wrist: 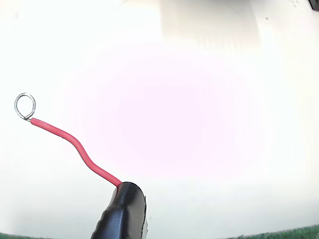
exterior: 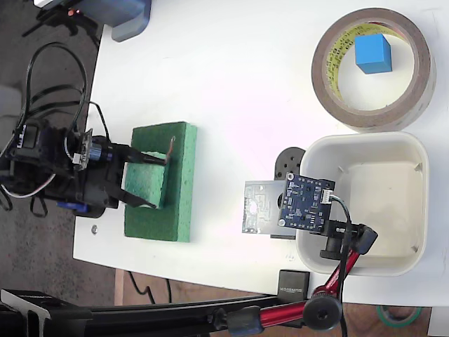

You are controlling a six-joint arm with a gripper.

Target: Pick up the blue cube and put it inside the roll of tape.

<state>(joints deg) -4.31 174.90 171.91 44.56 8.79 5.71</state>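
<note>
**Desk:** Any writing readable on the table?

**Operator:** Little that I can make out. In the fixed view the roll of tape [exterior: 372, 69] has green print on its yellowish inner core, too small for me to read. The small black block [exterior: 293, 282] at the table's lower edge carries pale lettering, also illegible from my seat. The dark blue circuit board [exterior: 306, 203] shows white markings, nothing legible.

**Desk:** Take me left to right.

**Operator:** At far left of the fixed view, the gripper [exterior: 144, 182] sits over the green foam block [exterior: 163, 182], cables looped behind the arm. Both black fingers lie across the foam with a gap between them; I cannot tell whether they grip anything. In the wrist view a red wire [wrist: 75, 147] with a metal ring [wrist: 25, 106] at its tip rises from a black finger [wrist: 122, 211] over bright white table [wrist: 199, 149].

**Desk:** And the containers?

**Operator:** Centre-right, the white tub [exterior: 365, 202] holds nothing that I can see; the circuit board, on a red clamp arm [exterior: 330, 288], hangs over its left rim. Beside the board lies a grey printed panel [exterior: 260, 207].

**Desk:** The cube?

**Operator:** The blue cube [exterior: 372, 53] lies inside the tape roll's hole, upper right, resting on the table near the upper part of the inner wall. It is well apart from the gripper, across the table's width.
</note>
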